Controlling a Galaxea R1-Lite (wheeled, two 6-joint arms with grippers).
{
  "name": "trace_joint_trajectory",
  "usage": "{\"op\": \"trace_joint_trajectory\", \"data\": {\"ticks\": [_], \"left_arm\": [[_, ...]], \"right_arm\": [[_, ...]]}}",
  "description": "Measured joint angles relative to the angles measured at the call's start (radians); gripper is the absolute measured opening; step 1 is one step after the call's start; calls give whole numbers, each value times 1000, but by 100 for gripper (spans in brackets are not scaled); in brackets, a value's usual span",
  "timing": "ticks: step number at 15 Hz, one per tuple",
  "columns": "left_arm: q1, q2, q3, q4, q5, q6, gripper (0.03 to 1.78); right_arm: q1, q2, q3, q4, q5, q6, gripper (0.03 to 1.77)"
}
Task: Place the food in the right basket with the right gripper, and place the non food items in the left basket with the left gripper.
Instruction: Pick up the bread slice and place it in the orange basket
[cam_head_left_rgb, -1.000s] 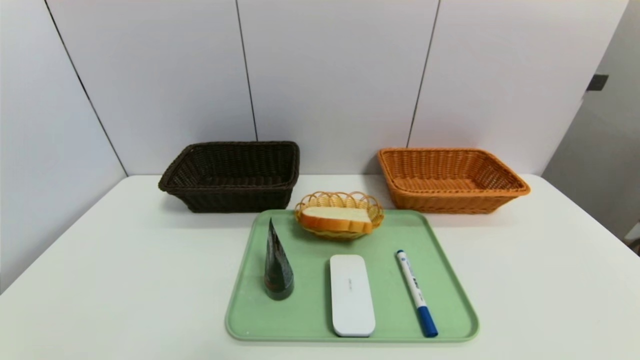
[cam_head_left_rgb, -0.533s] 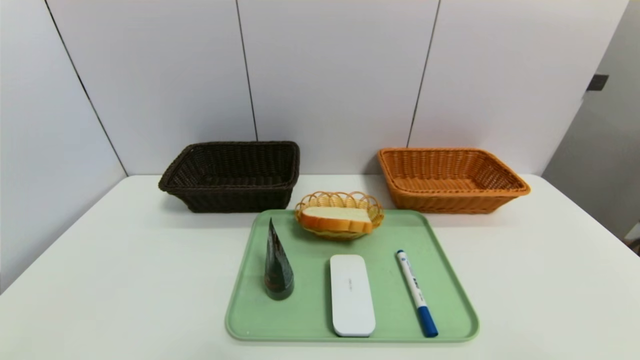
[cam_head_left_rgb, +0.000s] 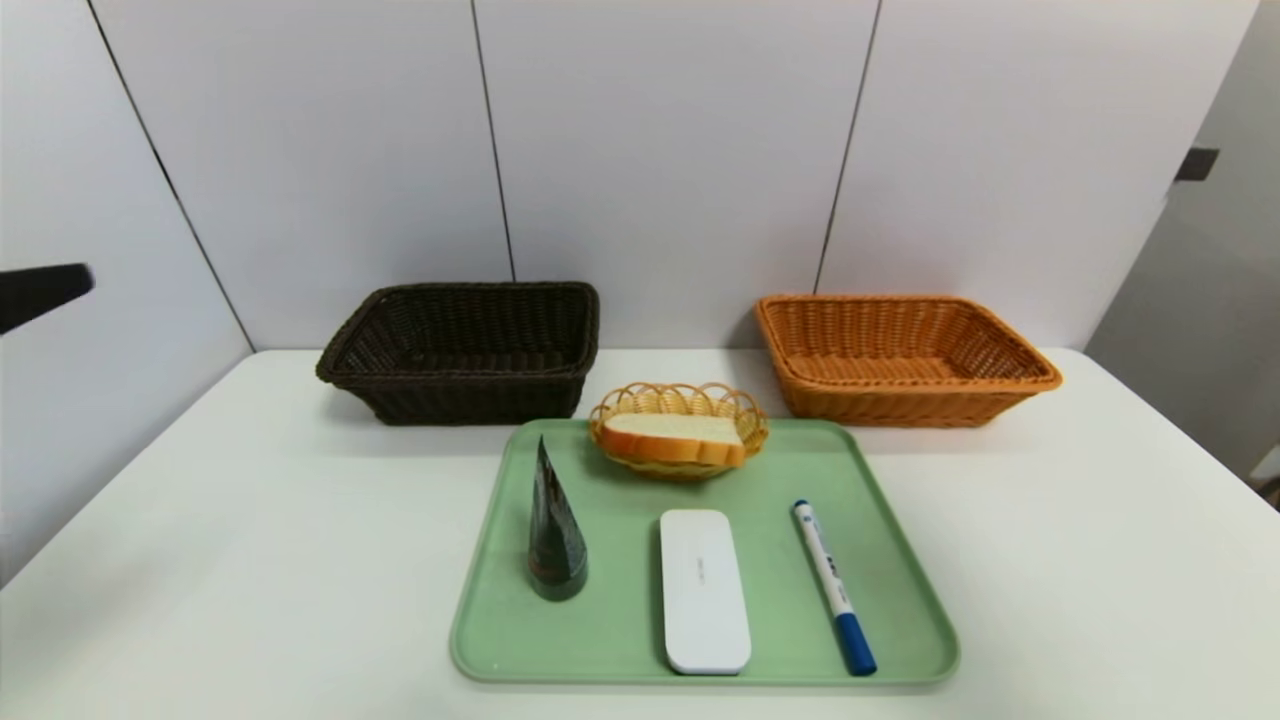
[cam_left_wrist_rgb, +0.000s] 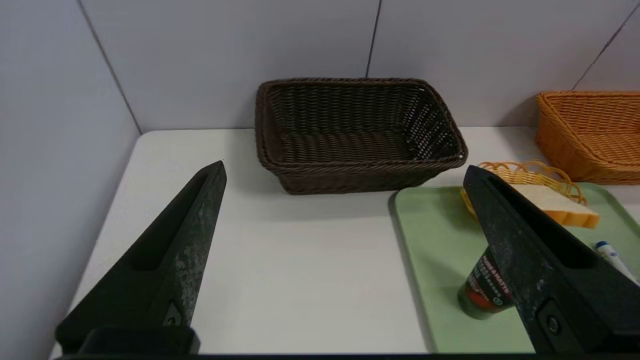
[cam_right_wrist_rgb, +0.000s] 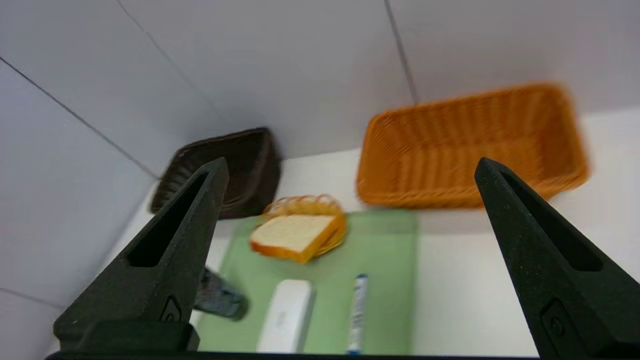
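The food, a slice of bread (cam_head_left_rgb: 672, 438), lies in a small yellow wicker basket (cam_head_left_rgb: 680, 398) at the back of a green tray (cam_head_left_rgb: 900, 610). On the tray stand a dark cone packet (cam_head_left_rgb: 555, 530), a flat white case (cam_head_left_rgb: 703, 590) and a white marker with a blue cap (cam_head_left_rgb: 833, 585). The dark brown left basket (cam_head_left_rgb: 465, 350) and the orange right basket (cam_head_left_rgb: 900, 355) sit behind the tray. My left gripper (cam_left_wrist_rgb: 345, 167) hangs open above the table left of the tray, holding nothing. My right gripper (cam_right_wrist_rgb: 352, 162) is open and empty out to the right of the tray.
White wall panels close off the back and the left side of the white table (cam_head_left_rgb: 250, 520). One black finger (cam_head_left_rgb: 45, 292) of the left gripper pokes in at the far left edge of the head view. Bare table lies on both sides of the tray.
A black finger of the left gripper has come into the head view at its left edge. Nothing on the tray or table has moved.
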Motion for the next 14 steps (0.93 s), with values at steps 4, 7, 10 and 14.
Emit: {"op": "trace_joint_trajectory", "data": {"ticks": [4,7,10,14], "left_arm": [[-159,220,-47,-46,83,-92,169],[-221,297,-15,-74,105,-128,169],[-232,322,48,-75,105,-129,169],[-234,332,72,-75,106,-144,169]], "right_arm": [[166,157,-56,80,20,431,170],[218,231,-53,80,186,721,170],[229,299,-42,74,322,867,170],[243,429,-54,68,334,1000,170]]}}
